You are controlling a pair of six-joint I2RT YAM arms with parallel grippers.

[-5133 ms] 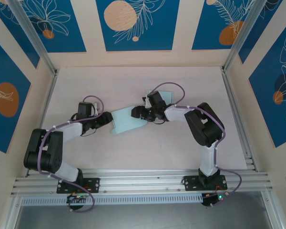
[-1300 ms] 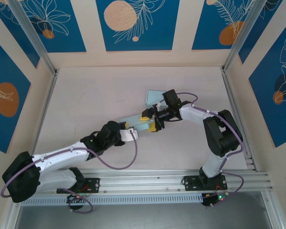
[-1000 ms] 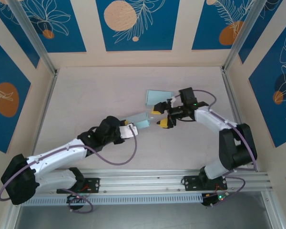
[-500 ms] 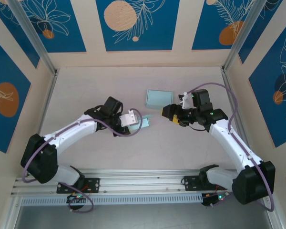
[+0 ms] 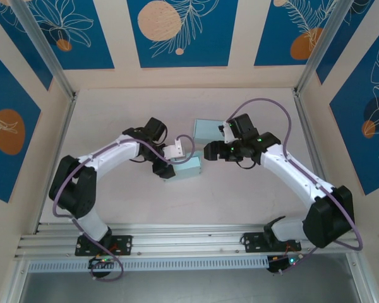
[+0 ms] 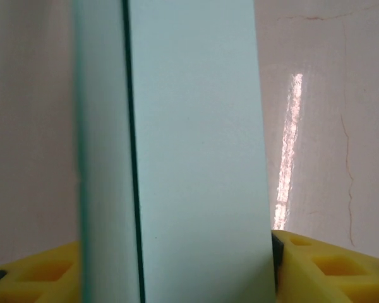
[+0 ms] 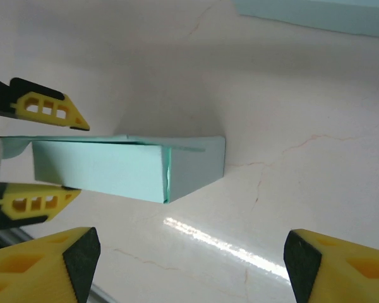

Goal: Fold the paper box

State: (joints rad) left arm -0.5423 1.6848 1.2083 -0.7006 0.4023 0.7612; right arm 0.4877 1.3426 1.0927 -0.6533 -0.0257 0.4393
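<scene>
Between the yellow fingers (image 7: 47, 106) of the left gripper (image 7: 45, 154) sits the folded pale-green paper box (image 7: 132, 170). The jaws are spread to either side of it, with a sliver of gap at the upper finger. The box rests near the middle of the table (image 5: 240, 196). Just to its right, the right gripper (image 7: 191, 255) hangs spread wide, holding nothing. Another pale-green box (image 5: 208, 129) lies just beyond.
</scene>
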